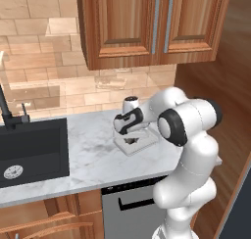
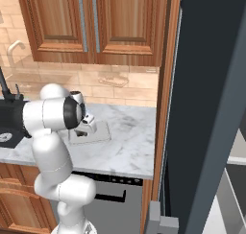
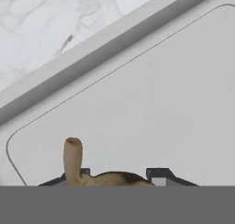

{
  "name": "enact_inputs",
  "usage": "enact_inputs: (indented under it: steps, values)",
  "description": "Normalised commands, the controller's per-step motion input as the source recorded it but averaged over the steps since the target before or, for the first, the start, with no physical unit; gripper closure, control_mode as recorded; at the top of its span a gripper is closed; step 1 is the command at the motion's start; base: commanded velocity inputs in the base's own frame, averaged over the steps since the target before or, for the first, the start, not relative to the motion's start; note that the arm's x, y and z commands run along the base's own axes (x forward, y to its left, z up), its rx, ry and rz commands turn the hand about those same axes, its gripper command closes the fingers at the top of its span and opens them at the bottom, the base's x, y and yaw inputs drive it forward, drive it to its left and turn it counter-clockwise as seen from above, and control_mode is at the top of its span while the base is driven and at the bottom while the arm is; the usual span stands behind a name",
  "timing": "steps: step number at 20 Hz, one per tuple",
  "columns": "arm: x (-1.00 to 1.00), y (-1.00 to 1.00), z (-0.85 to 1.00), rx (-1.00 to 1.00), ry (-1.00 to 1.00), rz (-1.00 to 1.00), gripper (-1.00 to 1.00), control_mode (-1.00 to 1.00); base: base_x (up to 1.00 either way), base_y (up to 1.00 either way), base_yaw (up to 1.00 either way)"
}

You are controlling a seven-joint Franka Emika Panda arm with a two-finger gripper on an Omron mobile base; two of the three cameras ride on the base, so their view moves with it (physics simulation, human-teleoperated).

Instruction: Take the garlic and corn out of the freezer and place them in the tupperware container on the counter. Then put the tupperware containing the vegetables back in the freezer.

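One small brownish-tan lumpy garlic bulb (image 3: 98, 176) sitting pinched between gripper (image 3: 112, 175) fingers, hanging directly above shallow clear plastic tupperware container (image 3: 151, 103).

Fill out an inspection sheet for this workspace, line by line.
Surface: white-and-grey marbled counter with a black sink and faucet.
Job's things: garlic held over the clear tupperware container; dark blue-grey freezer door stands open; corn not seen.
Clutter: nothing seen.
Tool: shut on the garlic, low over the container.
Cables: nothing seen.
Surroundings: wooden wall cabinets, tan tiled backsplash, grey appliance under the counter.
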Motion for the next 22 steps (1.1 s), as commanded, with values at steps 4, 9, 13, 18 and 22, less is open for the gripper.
enact_inputs:
  steps: [4, 9, 13, 18, 22]
  values:
    - [0.38, 0.15, -0.13, 0.00, 0.00, 0.00, 1.00, -1.00, 0.00, 0.00, 0.00]
    - [0.06, 0.07, -0.11, 0.00, 0.00, 0.00, -1.00, -1.00, 0.00, 0.00, 0.00]
    - [-0.05, 0.00, 0.02, 0.00, -0.07, 0.00, -1.00, -1.00, 0.00, 0.00, 0.00]
    - [-0.04, 0.00, 0.21, 0.00, -0.08, 0.00, -1.00, -1.00, 0.00, 0.00, 0.00]
    - [-0.08, 0.00, 0.48, 0.00, -0.08, 0.00, -1.00, -1.00, 0.00, 0.00, 0.00]
